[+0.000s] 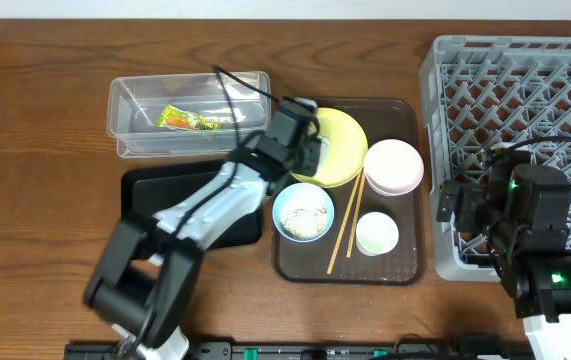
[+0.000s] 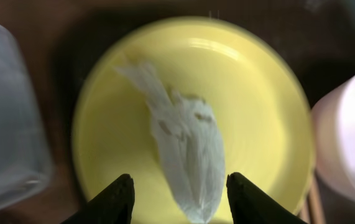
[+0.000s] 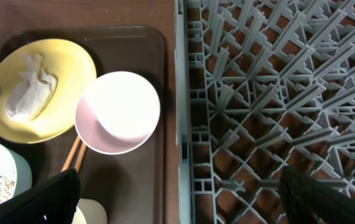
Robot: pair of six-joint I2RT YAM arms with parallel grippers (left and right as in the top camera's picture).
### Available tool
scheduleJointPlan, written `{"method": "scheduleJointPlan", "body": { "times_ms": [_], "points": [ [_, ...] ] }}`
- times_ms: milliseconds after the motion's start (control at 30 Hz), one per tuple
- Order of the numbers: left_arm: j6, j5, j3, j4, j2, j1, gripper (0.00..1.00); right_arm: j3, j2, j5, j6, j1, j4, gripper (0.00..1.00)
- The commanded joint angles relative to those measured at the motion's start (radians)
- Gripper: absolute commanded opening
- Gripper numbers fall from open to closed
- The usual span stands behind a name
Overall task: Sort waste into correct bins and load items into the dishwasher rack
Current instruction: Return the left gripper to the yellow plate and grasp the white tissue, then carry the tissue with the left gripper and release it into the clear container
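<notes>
The left fingers stand wide apart and hold nothing. The crumpled white paper lies between them and just ahead, its bulky end nearest the tips and its thin tail trailing away. The step in hand looks to be lifting that paper off the yellow plate under it. Come straight down, pinch the bulky end, and stop short of pressing on the plate so that it does not skid. The clear tub, just beside the plate, holds the snack wrapper and seems the likely destination. The right fingers are also spread and empty, over the dishwasher rack edge.
</notes>
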Motion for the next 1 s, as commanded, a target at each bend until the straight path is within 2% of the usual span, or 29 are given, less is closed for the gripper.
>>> {"method": "scheduleJointPlan", "body": {
  "times_ms": [0,133,167,233,267,333,400,600,667,800,967],
  "points": [
    [0.024,-0.026,0.01,0.029,0.06,-0.029,0.52,0.017,-0.004,-0.001,0.008,0.008,-0.002,0.99],
    [0.024,-0.027,0.01,0.035,0.111,-0.05,0.51,0.017,-0.004,-0.001,0.008,0.008,-0.002,0.99],
    [0.024,-0.027,0.01,0.035,0.119,-0.053,0.48,0.017,-0.004,-0.001,0.008,0.008,-0.002,0.99],
    [0.024,-0.027,0.01,0.035,0.125,-0.052,0.34,0.017,-0.004,-0.001,0.008,0.008,-0.002,0.99],
    [0.024,-0.027,0.01,0.037,0.121,-0.051,0.24,0.017,-0.004,-0.001,0.008,0.008,-0.002,0.99],
    [0.024,-0.027,0.01,0.042,0.095,-0.046,0.11,0.017,-0.004,-0.001,0.008,0.008,-0.002,0.99],
    [0.024,-0.028,0.011,0.042,0.059,-0.039,0.07,0.017,-0.004,-0.001,0.008,0.008,-0.002,0.99],
    [0.019,-0.031,0.011,-0.004,-0.135,0.049,0.06,0.017,-0.004,-0.001,0.008,0.008,-0.002,0.99],
    [-0.026,-0.031,0.011,-0.025,-0.194,0.104,0.06,0.017,-0.004,-0.001,0.008,0.008,-0.002,0.99],
    [-0.162,-0.031,0.011,-0.054,-0.261,0.254,0.06,0.017,-0.004,-0.001,0.008,0.008,-0.002,0.99],
    [-0.379,-0.031,0.01,-0.063,-0.222,0.406,0.09,0.017,-0.004,-0.001,0.008,0.008,-0.002,0.99]
  ]
}}
